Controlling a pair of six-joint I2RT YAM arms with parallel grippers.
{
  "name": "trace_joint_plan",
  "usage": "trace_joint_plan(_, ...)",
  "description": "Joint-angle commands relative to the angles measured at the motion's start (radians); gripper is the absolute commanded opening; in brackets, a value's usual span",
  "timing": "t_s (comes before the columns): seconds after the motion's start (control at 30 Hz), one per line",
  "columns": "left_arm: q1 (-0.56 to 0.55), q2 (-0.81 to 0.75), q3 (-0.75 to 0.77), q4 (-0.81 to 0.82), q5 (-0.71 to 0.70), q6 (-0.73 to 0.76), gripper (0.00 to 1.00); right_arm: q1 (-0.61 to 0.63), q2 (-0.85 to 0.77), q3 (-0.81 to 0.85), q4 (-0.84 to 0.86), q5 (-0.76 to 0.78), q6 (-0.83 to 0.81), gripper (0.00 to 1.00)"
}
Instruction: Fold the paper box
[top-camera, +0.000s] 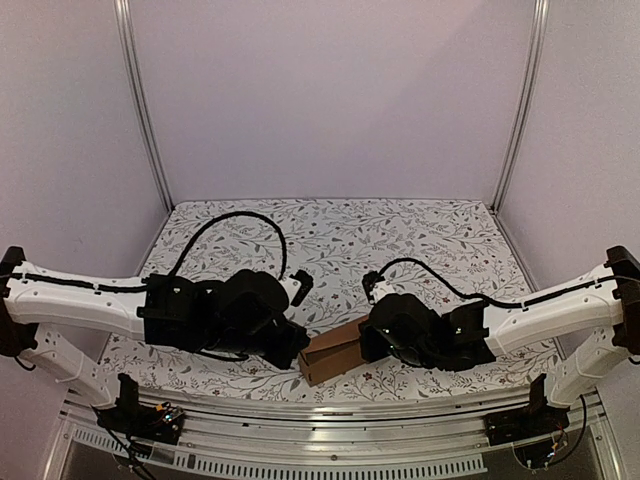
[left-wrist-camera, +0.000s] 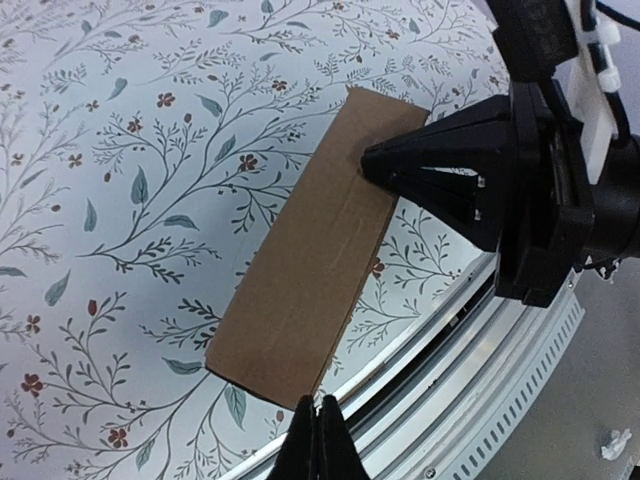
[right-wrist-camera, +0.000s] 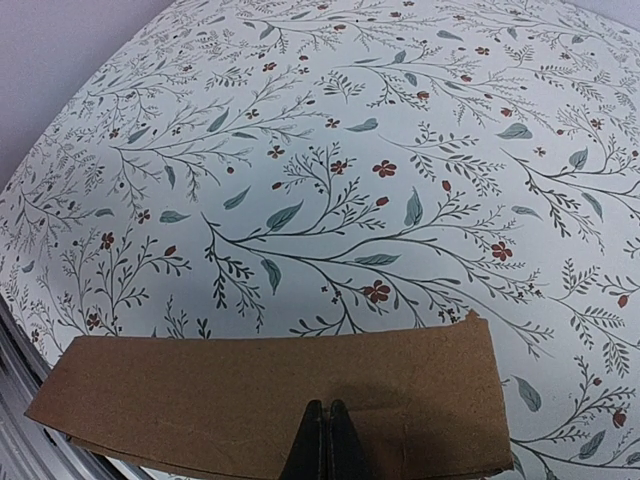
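Paper box (top-camera: 331, 354) folded up at worktop (top-camera: 400, 240) near edge; left gripper (left-wrist-camera: 318, 415) and right gripper (right-wrist-camera: 325, 418) pinched together, tips at box

The folded-up brown cardboard paper box (left-wrist-camera: 300, 280) looked matt and faintly fibrous; the white floral-printed table cover (right-wrist-camera: 330, 120) looked smooth and matt; the silver metal front rail (left-wrist-camera: 455, 372) shone.

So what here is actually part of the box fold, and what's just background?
Job:
- folded-up brown cardboard paper box
- left end effector
- right end effector

Just there:
- floral-print table cover
- black cables
- aluminium frame rail
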Motion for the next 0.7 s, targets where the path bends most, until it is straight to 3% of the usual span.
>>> trace_joint_plan(0.0, 0.058, -0.012, -0.062, 0.184, 0.113, 0.067, 0.00, 0.003, 0.027, -0.016, -0.088, -0.027, -0.008, 0.00)
trace_joint_plan(0.17, 0.070, 0.024, -0.149, 0.316, 0.189, 0.075, 0.00, 0.004, 0.028, -0.006, -0.093, -0.031, -0.012, 0.00)
trace_joint_plan(0.47, 0.089, 0.122, -0.497, 0.685, 0.220, -0.072, 0.00, 0.004, 0.036, -0.002, -0.095, -0.042, -0.011, 0.00)
trace_joint_plan(0.67, 0.090, 0.151, -0.535, 0.811, 0.313, -0.100, 0.00, 0.004, 0.042, 0.009, -0.099, -0.052, -0.013, 0.00)
